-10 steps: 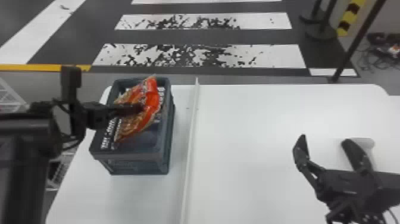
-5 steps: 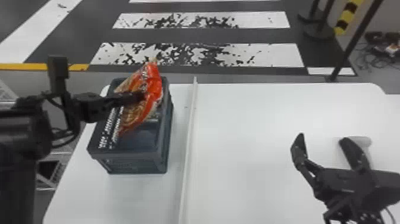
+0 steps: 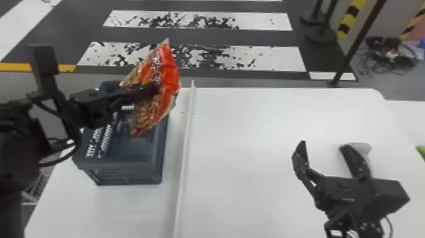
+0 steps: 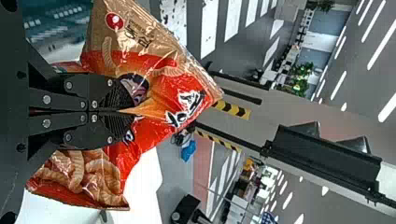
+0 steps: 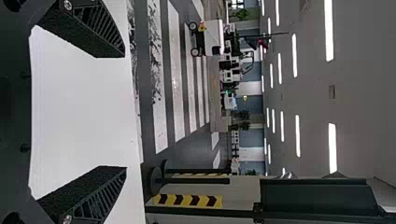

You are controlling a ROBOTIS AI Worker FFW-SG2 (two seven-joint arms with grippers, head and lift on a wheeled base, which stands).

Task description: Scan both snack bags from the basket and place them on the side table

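On the left, the robot's black left arm (image 3: 91,107) reaches across the dark blue-grey basket (image 3: 129,172) on the white tabletop (image 3: 265,126). The left tool (image 3: 154,90) is closed on a red and brown snack bag (image 3: 170,74), pinching its middle. The bag hangs tilted above the far right part of the basket. A second ago its lower end was down inside the basket; since then it has risen and shifted right, and its tip now stands out against the crosswalk (image 3: 268,57) on the floor beyond.

In the left wrist view the two fingers press together on crinkled wrapping. The red part carries large white characters (image 4: 189,105) edged in black, the brown part smaller dark print and a round red mark (image 4: 115,20). Curled snack pieces show at one end.

Just right of the basket, a raised white strip (image 3: 186,139) runs along the tabletop. Farther right, the right tool (image 3: 323,145) is parked over the tabletop, its fingers spread wide with nothing between them. A pale, rounded object (image 3: 363,147) sits partly behind one finger. The head view has swung slightly right, and something green (image 3: 421,151) has come in at its right edge.
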